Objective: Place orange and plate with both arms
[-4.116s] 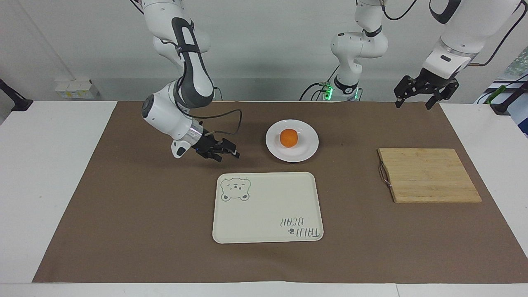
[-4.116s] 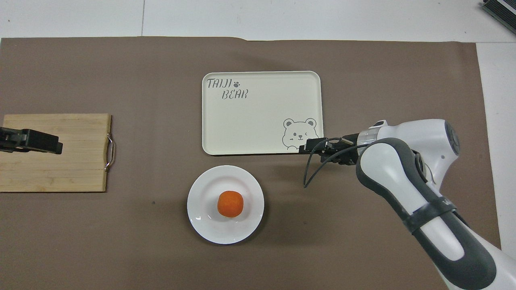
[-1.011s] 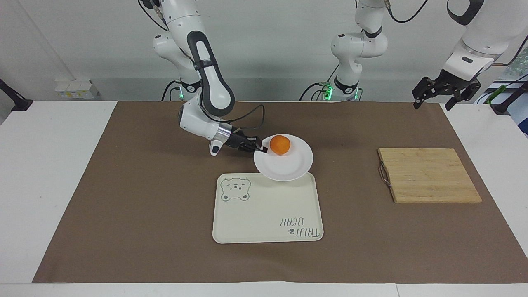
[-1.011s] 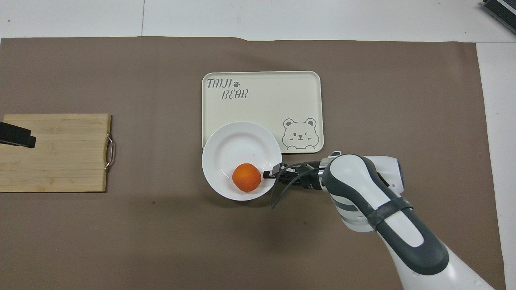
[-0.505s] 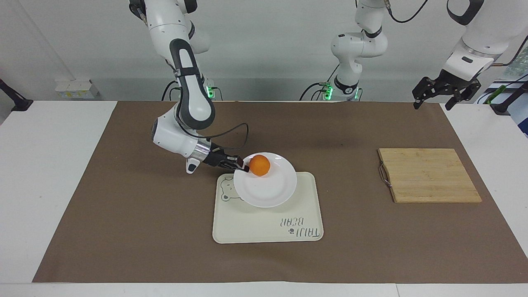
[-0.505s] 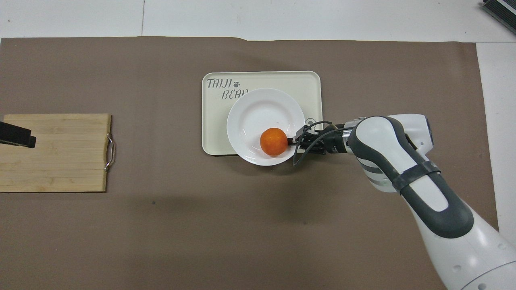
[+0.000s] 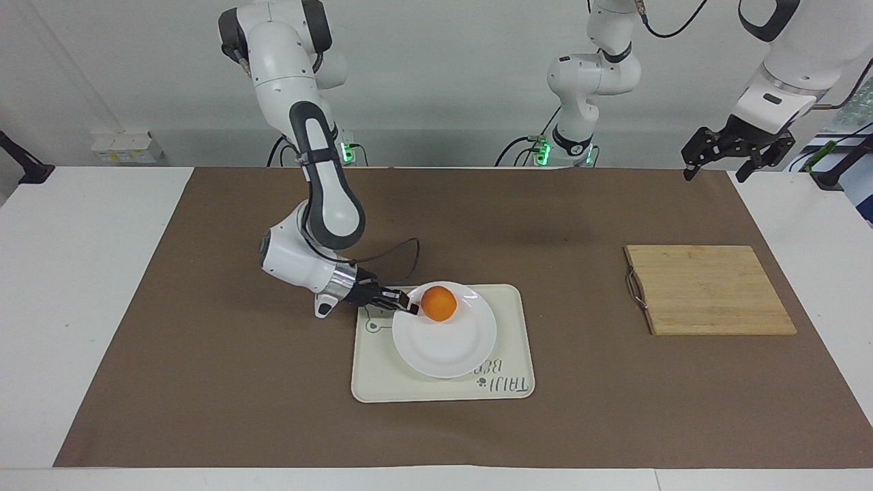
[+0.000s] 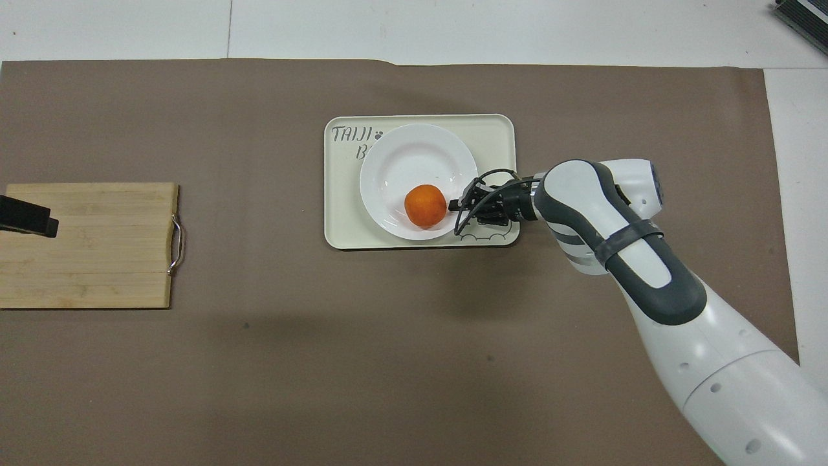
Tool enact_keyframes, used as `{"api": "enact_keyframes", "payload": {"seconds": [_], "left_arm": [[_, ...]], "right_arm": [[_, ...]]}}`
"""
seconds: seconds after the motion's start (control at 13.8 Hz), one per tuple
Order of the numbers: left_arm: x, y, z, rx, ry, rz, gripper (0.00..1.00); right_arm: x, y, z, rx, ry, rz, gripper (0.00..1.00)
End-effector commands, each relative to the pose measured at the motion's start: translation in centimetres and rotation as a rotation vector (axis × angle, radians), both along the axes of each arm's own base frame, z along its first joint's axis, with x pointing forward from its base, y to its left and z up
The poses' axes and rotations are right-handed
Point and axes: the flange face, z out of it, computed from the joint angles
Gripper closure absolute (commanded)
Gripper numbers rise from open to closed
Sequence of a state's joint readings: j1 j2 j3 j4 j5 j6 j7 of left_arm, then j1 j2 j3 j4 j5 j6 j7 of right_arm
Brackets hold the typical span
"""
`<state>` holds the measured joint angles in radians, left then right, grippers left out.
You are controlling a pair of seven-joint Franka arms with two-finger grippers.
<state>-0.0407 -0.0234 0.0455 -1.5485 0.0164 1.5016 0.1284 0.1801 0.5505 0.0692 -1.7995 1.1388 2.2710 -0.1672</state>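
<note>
glossy white plate (image 7: 447, 344) – stiff, slick, pinched at its rim by the right gripper (image 7: 407, 305) over the tray (image 7: 510, 303) – orange (image 7: 438, 303) may roll; left gripper (image 7: 738, 149) waits over the table's corner, fingers spread

Bright orange fruit (image 7: 438, 303) on glossy white plate (image 7: 447, 344). Cream tray (image 7: 508, 341) has grey bear print; brown mat (image 7: 204, 354), pale wood board (image 7: 709, 290).

The cream tray (image 8: 498, 129) carries "TAIJI" with a paw print; the plate (image 8: 417, 155) covers most of the word beneath.
</note>
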Motion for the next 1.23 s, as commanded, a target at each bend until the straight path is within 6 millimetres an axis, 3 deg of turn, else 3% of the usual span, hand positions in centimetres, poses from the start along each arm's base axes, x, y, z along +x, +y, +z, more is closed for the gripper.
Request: {"api": "enact_keyframes", "payload": {"seconds": [0.0, 0.14, 0.43, 0.58, 0.79, 0.94, 1.16], "left_arm": [[-0.3, 0.0, 0.3, 0.012, -0.013, 0.007, 0.0], [-0.3, 0.3, 0.4, 0.012, -0.014, 0.014, 0.0], [-0.3, 0.3, 0.4, 0.012, -0.014, 0.014, 0.0], [-0.3, 0.3, 0.4, 0.012, -0.014, 0.014, 0.0], [-0.3, 0.3, 0.3, 0.012, -0.013, 0.014, 0.0], [-0.3, 0.3, 0.4, 0.012, -0.014, 0.014, 0.0], [-0.3, 0.3, 0.4, 0.012, -0.014, 0.014, 0.0]], "right_arm": [[1.2, -0.6, 0.7, -0.018, -0.016, -0.023, 0.01], [1.4, -2.0, 1.0, -0.025, -0.017, -0.044, 0.0], [1.7, -6.7, 5.6, -0.149, -0.1, 0.013, 0.0], [1.7, -8.7, 8.6, -0.208, -0.143, 0.063, 0.0], [1.2, -13.2, 14.6, -0.342, -0.18, 0.13, 0.0], [0.3, -15.8, 17.6, -0.455, -0.19, 0.183, 0.0], [-1.0, -21.4, 21.2, -0.662, -0.206, 0.243, 0.0]]}}
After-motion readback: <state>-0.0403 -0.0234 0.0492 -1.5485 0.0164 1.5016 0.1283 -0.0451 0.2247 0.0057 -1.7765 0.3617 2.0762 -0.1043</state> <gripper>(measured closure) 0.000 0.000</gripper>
